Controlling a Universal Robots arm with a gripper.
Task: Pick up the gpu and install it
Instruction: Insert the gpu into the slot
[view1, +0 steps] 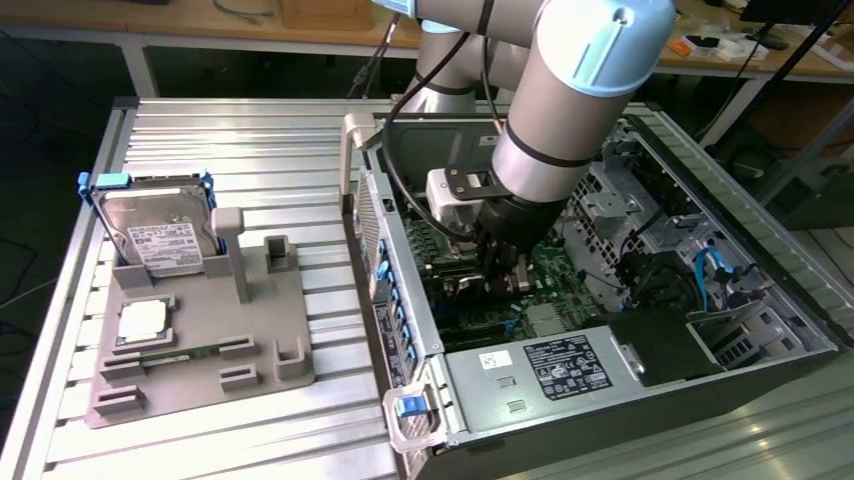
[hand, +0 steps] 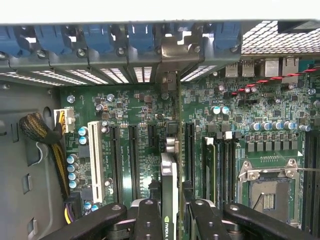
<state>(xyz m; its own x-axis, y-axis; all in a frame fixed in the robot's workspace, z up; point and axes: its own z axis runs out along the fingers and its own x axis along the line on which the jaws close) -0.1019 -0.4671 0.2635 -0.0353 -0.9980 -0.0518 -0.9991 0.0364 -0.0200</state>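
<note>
Gpu (hand: 169, 180) stands on edge, clamped in the gripper (hand: 175, 220), aligned for its motherboard (hand: 130, 100) slot; hard drive (view1: 158, 235) sits at 9 o'clock, exterior view

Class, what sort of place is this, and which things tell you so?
Probably a robotics lab: a robot arm reaches into an open computer case on a slatted metal table, with wooden workbenches behind.
</note>
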